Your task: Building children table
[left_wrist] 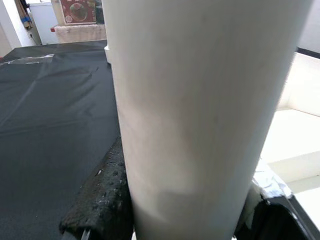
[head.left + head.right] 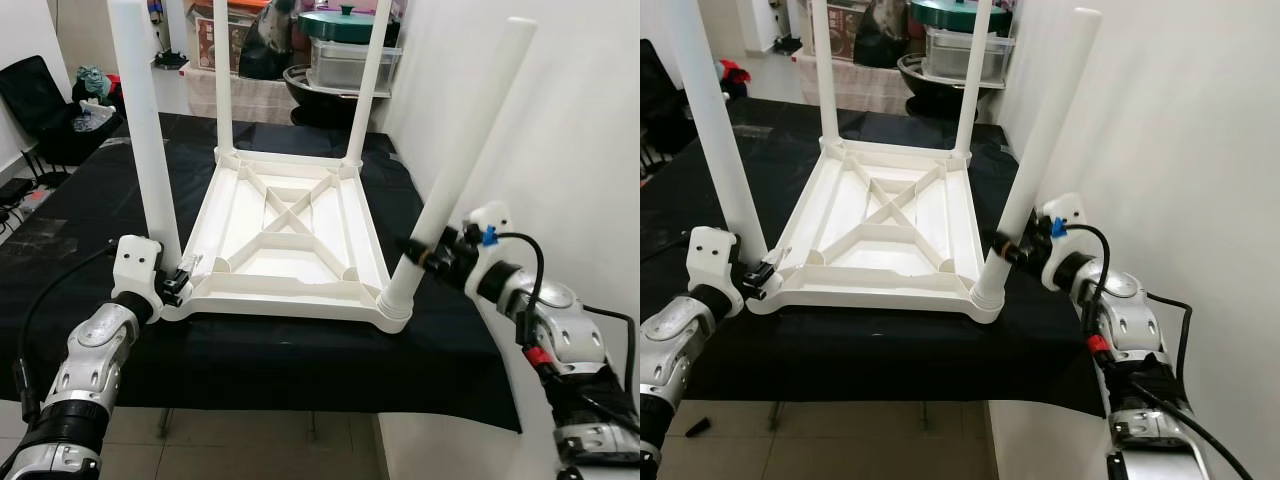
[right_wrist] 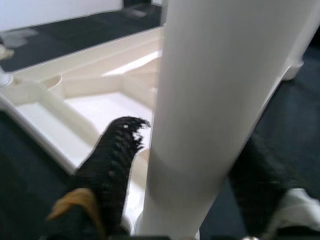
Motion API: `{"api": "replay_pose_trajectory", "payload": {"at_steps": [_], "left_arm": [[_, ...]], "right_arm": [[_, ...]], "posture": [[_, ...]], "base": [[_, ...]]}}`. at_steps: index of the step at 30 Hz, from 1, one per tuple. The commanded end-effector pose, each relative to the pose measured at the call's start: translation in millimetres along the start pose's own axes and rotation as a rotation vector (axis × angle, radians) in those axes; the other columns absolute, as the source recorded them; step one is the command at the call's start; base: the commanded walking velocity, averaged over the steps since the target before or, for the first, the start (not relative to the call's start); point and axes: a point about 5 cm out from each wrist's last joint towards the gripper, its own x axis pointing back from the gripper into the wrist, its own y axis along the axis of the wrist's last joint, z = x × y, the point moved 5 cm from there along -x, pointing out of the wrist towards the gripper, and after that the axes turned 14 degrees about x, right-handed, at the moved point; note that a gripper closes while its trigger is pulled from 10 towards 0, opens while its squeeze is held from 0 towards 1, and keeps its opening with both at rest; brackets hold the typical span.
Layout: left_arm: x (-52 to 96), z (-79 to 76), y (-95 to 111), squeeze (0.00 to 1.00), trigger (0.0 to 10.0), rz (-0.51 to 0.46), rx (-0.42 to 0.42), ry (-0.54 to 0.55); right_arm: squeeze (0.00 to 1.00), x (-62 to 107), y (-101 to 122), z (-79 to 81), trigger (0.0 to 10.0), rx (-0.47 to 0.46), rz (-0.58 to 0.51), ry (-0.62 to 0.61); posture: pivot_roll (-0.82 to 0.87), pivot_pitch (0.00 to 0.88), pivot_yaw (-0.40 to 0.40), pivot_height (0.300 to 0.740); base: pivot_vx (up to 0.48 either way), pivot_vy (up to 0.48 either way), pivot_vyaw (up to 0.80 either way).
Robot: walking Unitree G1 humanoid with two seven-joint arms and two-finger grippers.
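While the white plastic table lies upside down at mid-frame on the black cloth, ribbed underside crossed by an X brace, my left gripper clamps the smooth round near-left leg at its base. My right gripper is open around the tilted near-right leg, textured black fingers on both sides.

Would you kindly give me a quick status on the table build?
Left hand shut on near-left leg. Right hand open around near-right leg, which is tilted. Tabletop upside down on black cloth. Nothing in the way.
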Motion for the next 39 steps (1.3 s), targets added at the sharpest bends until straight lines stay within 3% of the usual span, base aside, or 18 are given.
{"api": "replay_pose_trajectory", "payload": {"at_steps": [1, 2, 3, 5, 7, 8, 10, 16, 18, 20, 25, 26, 27, 28, 29, 33, 34, 39], "left_arm": [[6.9, 18.2, -5, 0.00, 10.0, 0.026, -0.026, 0.067], [6.9, 18.2, -5, 0.00, 10.0, 0.026, -0.026, 0.067], [7.2, 18.7, -5, 0.00, 10.0, 0.025, -0.028, 0.067], [7.5, 19.0, -5, 0.00, 10.0, 0.024, -0.028, 0.068], [7.9, 19.7, -4, 0.00, 10.0, 0.025, -0.030, 0.069], [7.9, 19.7, -4, 0.00, 10.0, 0.025, -0.030, 0.069], [7.6, 19.0, -5, 0.00, 10.0, 0.027, -0.031, 0.066], [5.9, 16.4, -5, 0.00, 10.0, 0.027, -0.031, 0.061], [5.6, 16.4, -5, 0.00, 10.0, 0.027, -0.032, 0.062], [5.7, 16.5, -5, 0.00, 10.0, 0.028, -0.031, 0.062], [5.5, 16.7, -6, 0.00, 10.0, 0.032, -0.033, 0.062], [5.0, 16.6, -6, 0.00, 10.0, 0.032, -0.034, 0.063], [4.4, 16.2, -6, 0.00, 10.0, 0.032, -0.034, 0.062], [3.9, 15.9, -6, 0.00, 10.0, 0.031, -0.033, 0.061], [3.5, 15.5, -6, 0.00, 10.0, 0.031, -0.033, 0.060], [3.2, 15.0, -6, 0.00, 10.0, 0.031, -0.032, 0.059], [3.7, 15.8, -6, 0.00, 10.0, 0.030, -0.031, 0.060], [4.6, 17.1, -6, 0.00, 10.0, 0.028, -0.030, 0.063]], "right_arm": [[0.00, -3.4, 5, 0.5, 3.4, 0.010, -0.022, 0.030], [0.00, -3.4, 5, 0.5, 3.4, 0.010, -0.022, 0.030], [0.00, -6.2, 0, -7.6, 0.0, -0.002, 0.008, -0.030], [0.00, -7.6, -3, -13.4, 0.0, -0.008, 0.030, -0.069], [0.00, -5.3, -21, -45.1, 0.0, -0.064, 0.146, -0.370], [0.00, -5.3, -21, -45.1, 0.0, -0.064, 0.146, -0.370], [0.00, 5.1, -33, -65.0, 0.0, -0.161, 0.220, -0.630], [0.00, 30.6, -50, -73.1, 0.0, -0.303, 0.280, -0.974], [0.00, 34.1, -56, -61.0, 0.0, -0.357, 0.294, -1.046], [0.00, 30.5, -65, -15.8, 0.0, -0.462, 0.328, -1.102], [0.00, 11.4, -62, 28.8, 0.0, -0.493, 0.362, -1.004], [0.00, 2.0, -59, 35.0, 10.0, -0.484, 0.351, -0.933], [0.00, -2.6, -49, 32.0, 10.0, -0.436, 0.296, -0.892], [0.69, 0.4, -44, 23.8, 10.0, -0.408, 0.260, -0.902], [1.00, 3.4, -40, 10.0, 10.0, -0.380, 0.225, -0.895], [0.91, 3.8, -18, -20.6, 10.0, -0.300, 0.129, -0.816], [0.00, -2.4, -1, -26.5, 10.0, -0.269, 0.042, -0.686], [0.00, -2.0, 31, -23.1, 10.0, -0.119, -0.123, -0.327]], "posture": [[0.10, 0.000, -0.133, 0.740], [0.10, 0.000, -0.133, 0.740], [0.11, 0.000, -0.137, 0.740], [0.11, 0.000, -0.137, 0.740], [0.10, 0.000, -0.130, 0.740], [0.10, 0.000, -0.130, 0.740], [0.10, 0.000, -0.124, 0.740], [0.10, 0.000, -0.124, 0.740], [0.09, 0.000, -0.121, 0.740], [0.10, 0.000, -0.118, 0.740], [0.10, 0.000, -0.118, 0.740], [0.09, 0.000, -0.115, 0.740], [0.08, 0.000, -0.112, 0.740], [0.08, 0.000, -0.112, 0.740], [0.08, 0.000, -0.114, 0.740], [0.08, 0.000, -0.118, 0.740], [0.08, 0.000, -0.118, 0.740], [0.09, 0.000, -0.124, 0.740]], "base": [[0.000, 0.000, 0.00], [0.000, 0.000, 0.00], [0.000, 0.000, 0.00], [0.000, 0.000, 0.00], [0.000, 0.000, 0.00], [0.000, 0.000, 0.00], [0.000, 0.000, 0.00], [0.000, 0.000, 0.00], [0.000, 0.000, 0.00], [0.000, 0.000, 0.00], [0.000, 0.000, 0.00], [0.000, 0.000, 0.00], [0.000, 0.000, 0.00], [0.000, 0.000, 0.00], [0.000, 0.000, 0.00], [0.000, 0.000, 0.00], [0.000, 0.000, 0.00], [0.000, 0.000, 0.00]]}}
